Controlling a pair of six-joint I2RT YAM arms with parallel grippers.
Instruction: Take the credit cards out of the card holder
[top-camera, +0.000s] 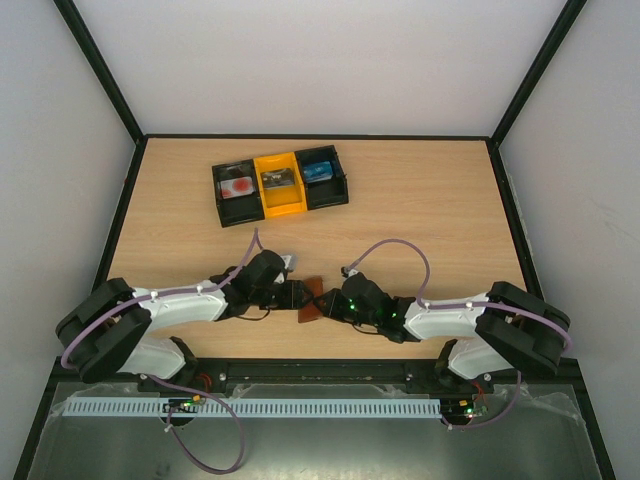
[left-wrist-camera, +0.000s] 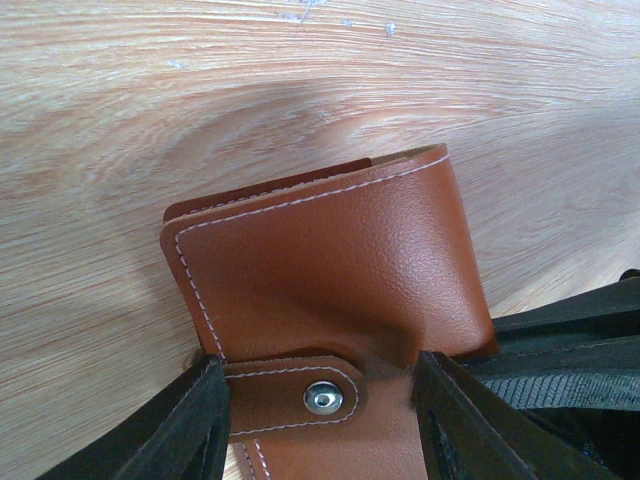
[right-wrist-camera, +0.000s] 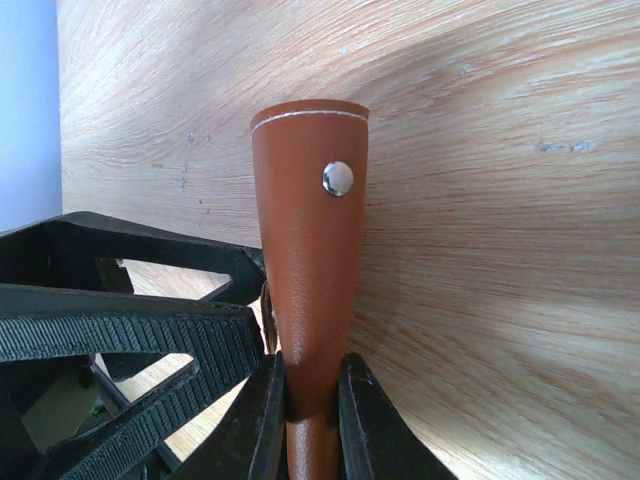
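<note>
The card holder (left-wrist-camera: 330, 260) is lying closed near the middle of the bench's (top-camera: 450, 220) near edge, between the two arms. The right gripper (right-wrist-camera: 312, 372) is pinching the folded brown leather spine of it, the side carrying a metal stud (right-wrist-camera: 337, 178). The left gripper (left-wrist-camera: 322, 400) is standing with its fingers apart, one on each side of the holder's tab end, gripping nothing. No credit cards are showing at the holder (its inside is hidden in all three views).

As I judge it, that one narrow pinch is providing all the control, so the holder could swivel or slip free if the right arm pulls before the left closes. If the left fingers close across the tab, which appears fastened, they may be pressing the holder shut rather than opening it.
</note>
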